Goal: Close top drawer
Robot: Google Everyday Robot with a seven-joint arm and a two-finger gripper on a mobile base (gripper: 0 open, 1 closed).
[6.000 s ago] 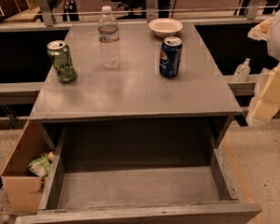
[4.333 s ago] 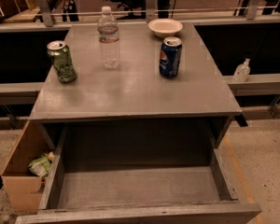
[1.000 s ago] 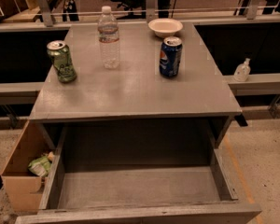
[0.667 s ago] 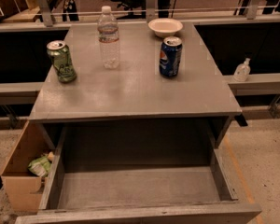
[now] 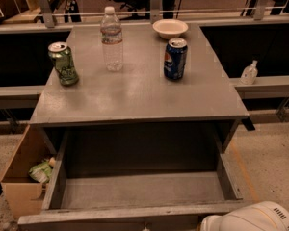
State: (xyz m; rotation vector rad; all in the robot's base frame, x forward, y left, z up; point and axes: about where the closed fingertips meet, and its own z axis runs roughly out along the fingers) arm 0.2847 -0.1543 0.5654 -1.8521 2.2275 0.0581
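Note:
The top drawer of the grey cabinet is pulled far out toward me and its inside is empty. Its front board runs along the bottom edge of the camera view, with a hint of the central knob at the very bottom. A white rounded part of my arm shows at the bottom right, just at the right end of the drawer front. My gripper itself is out of view, below the frame.
On the cabinet top stand a green can, a clear water bottle, a blue can and a white bowl. A tan cardboard box with rubbish stands on the floor at the left. A small bottle sits on a ledge at the right.
The arm left the right edge of the view about five seconds ago. Its white rounded part has now come in at the bottom right, by the drawer front. The drawer has moved in slightly.

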